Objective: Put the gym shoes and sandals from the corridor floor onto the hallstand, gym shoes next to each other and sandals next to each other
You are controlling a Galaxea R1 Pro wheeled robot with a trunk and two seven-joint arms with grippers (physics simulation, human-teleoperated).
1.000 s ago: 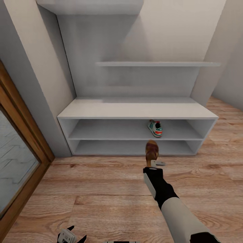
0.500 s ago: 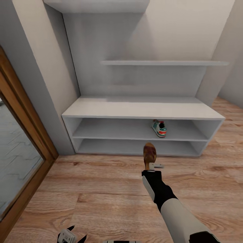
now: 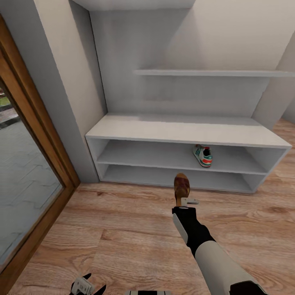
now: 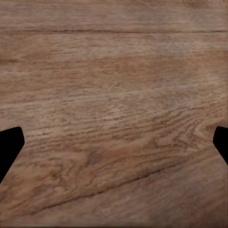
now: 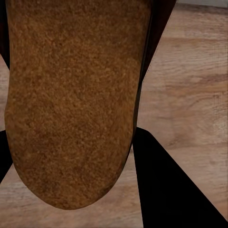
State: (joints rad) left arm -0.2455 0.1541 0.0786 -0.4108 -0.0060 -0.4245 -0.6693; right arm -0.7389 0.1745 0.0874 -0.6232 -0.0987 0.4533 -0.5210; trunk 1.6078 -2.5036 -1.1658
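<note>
Right hand (image 3: 183, 197) at lower centre of the head view, clamped on a brown sandal (image 3: 182, 185). Sandal's long axis runs up the frame, away from the robot, far end aimed toward the hallstand (image 3: 184, 130). It is held above the corridor floor (image 3: 123, 229), just in front of the hallstand's lower shelf row. In the right wrist view the sandal (image 5: 71, 99) shows a flat, grainy tan sole face with a rounded end, dark fingers (image 5: 166, 185) flanking it.

One gym shoe (image 3: 203, 155) on the upper shelf row, right of centre: white, green side stripes, red-orange heel. Long axis runs front to back, slightly angled; heel faces the camera, toe into the shelf.

Hallstand: low, wide, pale-grey, matte, boxy, two open rows, flat top surface, grey back panel, stepped wall shelves above. Floor: light brown planks, strong grain. Wood-framed glass door (image 3: 24, 172) at frame left.

Left hand (image 3: 87, 284) at bottom edge, left of centre. Left wrist view: dark fingertips (image 4: 9, 147) at opposite edges, spread wide, nothing between, over bare floor planks.
</note>
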